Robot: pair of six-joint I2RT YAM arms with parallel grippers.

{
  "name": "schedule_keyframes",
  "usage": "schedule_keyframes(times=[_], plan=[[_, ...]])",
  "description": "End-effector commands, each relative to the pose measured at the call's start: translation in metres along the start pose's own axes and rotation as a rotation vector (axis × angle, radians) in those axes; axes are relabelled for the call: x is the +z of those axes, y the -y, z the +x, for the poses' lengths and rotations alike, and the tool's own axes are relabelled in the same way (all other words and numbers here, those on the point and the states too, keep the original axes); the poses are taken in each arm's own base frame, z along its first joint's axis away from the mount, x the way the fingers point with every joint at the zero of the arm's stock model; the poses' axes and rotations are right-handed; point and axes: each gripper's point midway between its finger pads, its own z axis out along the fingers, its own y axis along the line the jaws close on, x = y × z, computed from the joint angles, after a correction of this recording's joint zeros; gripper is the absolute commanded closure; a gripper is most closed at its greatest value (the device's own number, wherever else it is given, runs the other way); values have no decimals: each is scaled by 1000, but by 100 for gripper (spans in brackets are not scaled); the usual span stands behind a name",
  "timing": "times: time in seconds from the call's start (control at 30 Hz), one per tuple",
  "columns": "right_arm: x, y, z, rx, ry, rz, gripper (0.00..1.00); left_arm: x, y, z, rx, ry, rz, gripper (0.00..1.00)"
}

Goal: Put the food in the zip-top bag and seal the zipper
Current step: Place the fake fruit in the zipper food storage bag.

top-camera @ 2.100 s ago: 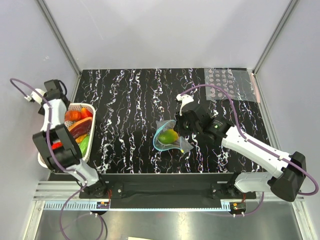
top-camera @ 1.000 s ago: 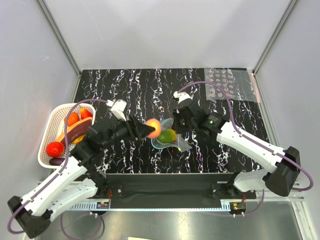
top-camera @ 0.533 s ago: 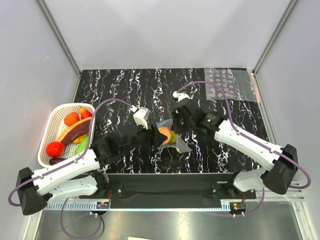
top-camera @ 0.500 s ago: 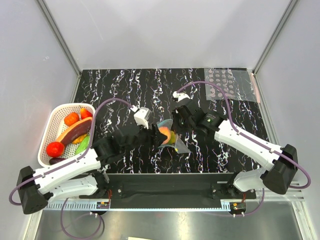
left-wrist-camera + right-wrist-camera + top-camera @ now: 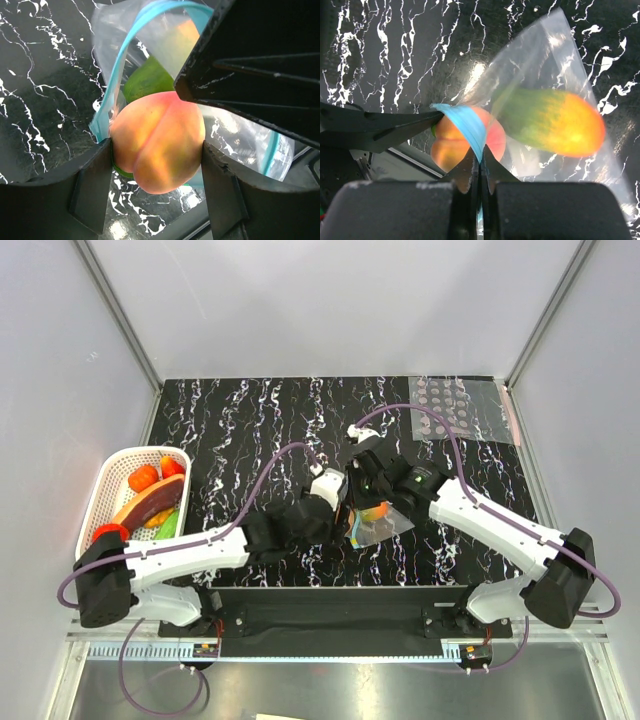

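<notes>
The left gripper [image 5: 156, 172] reaches from the near edge of the tabletop [image 5: 250, 430] toward its middle. It clamps the peach [image 5: 157, 145] by its sides, with the fingers [image 5: 92, 185] spread to about the fruit's width. The peach sits in the mouth of the bag [image 5: 545, 65] with the zipper [image 5: 465, 122] looping round it; how far in it is cannot be told.

The bag's hollow lies straight ahead of the left fingers. Its mouth faces them and the tabletop's left edge, its closed end the right edge, so its long axis runs left to right. Just beyond the peach, inside the bag, the green-orange fruit [image 5: 550, 122] lies lengthwise along that axis.

The right gripper [image 5: 480, 167], on the far side, is pinched tight on the zipper and holds the mouth up and open. The likely next move is release, which needs the peach to be past the strip.
</notes>
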Motion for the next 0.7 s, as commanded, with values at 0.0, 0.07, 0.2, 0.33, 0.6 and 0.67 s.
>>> schedule_keyframes(times=[0.0, 0.07, 0.2, 0.33, 0.6, 0.67], plan=[[-16, -23, -25, 27, 87, -89, 100, -11, 9, -34, -31, 123, 20, 51], [-16, -22, -23, 27, 83, -83, 100, -16, 3, -36, -60, 151, 5, 49], [-14, -23, -15, 39, 57, -96, 100, -27, -15, -49, -80, 205, -76, 49], [-7, -24, -6, 47, 20, -110, 100, -36, -31, -53, -73, 213, -153, 49], [1, -52, -1, 77, -4, -259, 100, -60, -42, -52, -69, 203, -159, 48], [3, -64, -2, 91, -15, -323, 100, -66, -44, -48, -76, 184, -155, 48]])
